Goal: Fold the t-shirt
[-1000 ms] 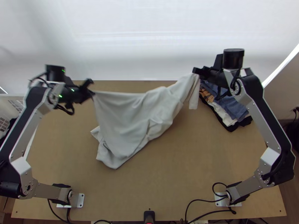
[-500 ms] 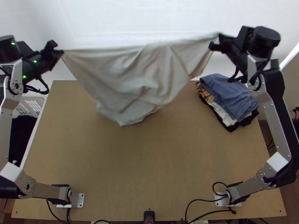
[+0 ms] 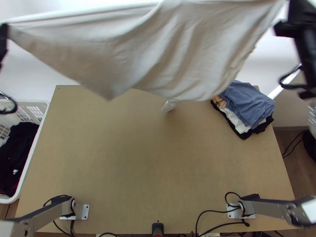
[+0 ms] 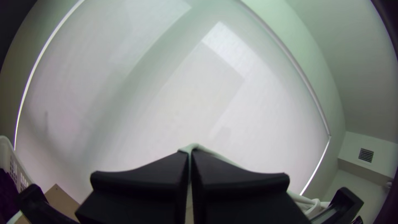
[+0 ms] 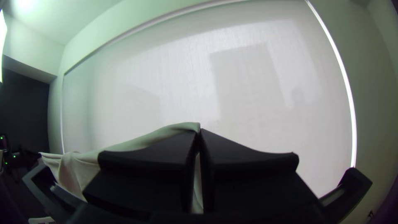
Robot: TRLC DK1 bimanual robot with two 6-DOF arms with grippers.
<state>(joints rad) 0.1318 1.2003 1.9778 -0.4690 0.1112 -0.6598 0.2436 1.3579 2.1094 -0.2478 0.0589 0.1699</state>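
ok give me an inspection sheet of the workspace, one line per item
surface: light wooden table, cables along its near side
job's things: pale t-shirt, unfolded, stretched between the grippers above the table's far part; cannot tell if its lowest tip touches
clutter: stack of folded clothes at the far right; white basket with dark cloth beyond the left edge
grippers: left gripper and right gripper both shut on the t-shirt's upper edge
cables: black cables loop around both arm bases
surroundings: large pale screen behind the table; people, nothing seen
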